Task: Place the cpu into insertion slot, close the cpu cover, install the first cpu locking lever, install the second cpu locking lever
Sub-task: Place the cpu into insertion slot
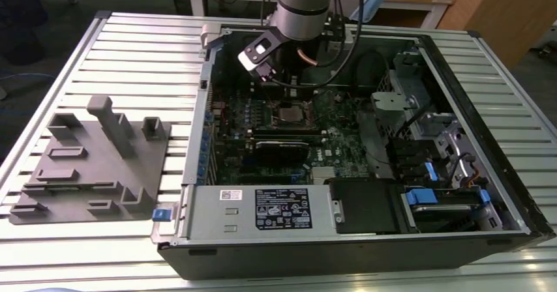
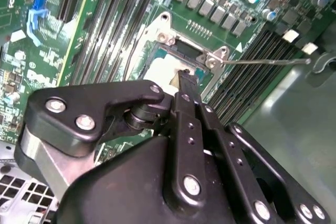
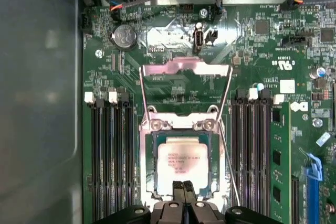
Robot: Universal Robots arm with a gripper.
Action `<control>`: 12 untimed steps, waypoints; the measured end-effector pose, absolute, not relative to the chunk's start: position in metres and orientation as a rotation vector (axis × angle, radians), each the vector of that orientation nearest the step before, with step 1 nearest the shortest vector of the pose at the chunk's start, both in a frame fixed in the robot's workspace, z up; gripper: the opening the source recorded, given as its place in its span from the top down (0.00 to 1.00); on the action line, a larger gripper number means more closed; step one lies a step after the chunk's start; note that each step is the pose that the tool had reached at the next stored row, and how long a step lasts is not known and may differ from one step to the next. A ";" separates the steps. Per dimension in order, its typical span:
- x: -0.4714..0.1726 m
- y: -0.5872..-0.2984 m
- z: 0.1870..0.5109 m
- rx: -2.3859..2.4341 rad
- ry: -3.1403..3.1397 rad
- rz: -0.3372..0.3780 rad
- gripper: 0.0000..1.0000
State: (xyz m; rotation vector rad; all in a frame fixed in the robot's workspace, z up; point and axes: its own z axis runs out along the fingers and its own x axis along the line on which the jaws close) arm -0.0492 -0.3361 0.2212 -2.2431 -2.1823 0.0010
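Note:
The cpu (image 3: 182, 160), a silver-grey square, lies flat in the insertion slot (image 3: 148, 182) on the green board. The cpu cover (image 3: 185, 69) stands swung open on the far side of the slot's hinge, with board showing through its window. A thin locking lever (image 3: 229, 166) runs along one side of the slot and sticks out past the memory slots as the lever (image 2: 262, 61). My gripper (image 3: 182, 187) hovers at the cpu's edge, fingers shut with nothing between them. In the second wrist view the gripper (image 2: 185, 75) sits just over the pale cpu (image 2: 157, 69). The slot (image 1: 290, 114) lies below my arm (image 1: 301, 8).
The open computer case (image 1: 195, 175) lies on a slatted metal table (image 1: 130, 51). Memory slots (image 3: 113, 156) flank the socket on both sides. A grey moulded fixture (image 1: 96, 168) sits at the exterior view's left. Cables (image 1: 366, 64) and drive bays (image 1: 444, 168) crowd the case at the exterior view's right.

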 end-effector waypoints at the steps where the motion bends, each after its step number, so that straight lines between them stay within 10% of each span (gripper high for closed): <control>1: -0.048 -0.336 0.221 -2.243 -2.182 0.001 0.89; 12: -0.047 -0.336 0.212 -2.203 -2.228 -0.005 0.89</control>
